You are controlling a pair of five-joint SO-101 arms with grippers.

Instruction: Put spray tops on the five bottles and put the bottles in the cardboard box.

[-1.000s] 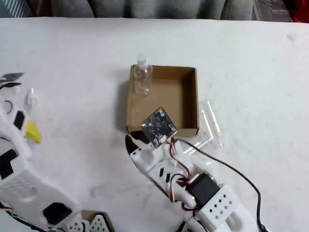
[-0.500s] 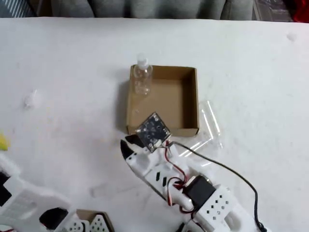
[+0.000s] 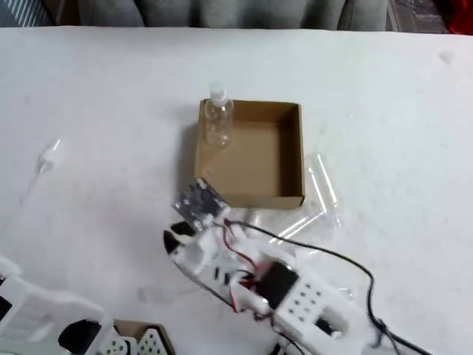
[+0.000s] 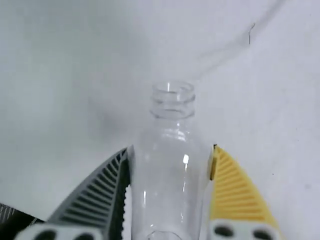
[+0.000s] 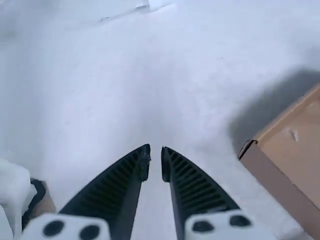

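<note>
Bottle (image 4: 172, 125) without a cap sits clamped in my left gripper (image 4: 171, 150), neck pointing away. I judge the spray top (image 3: 49, 154), lying at nine o'clock from the cardboard box (image 3: 251, 198), comes next: approach low, pinch its collar. My right gripper (image 5: 152, 162) hangs nearly closed, empty, nose down off the box's seven o'clock corner

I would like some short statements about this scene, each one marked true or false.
1. The left gripper holds a clear bottle with an open neck. True.
2. Five bottles stand in the cardboard box. False: one capped bottle stands there, in a corner.
3. The capped bottle lies on its side. False: it stands upright.
4. The right gripper holds nothing. True.
</note>
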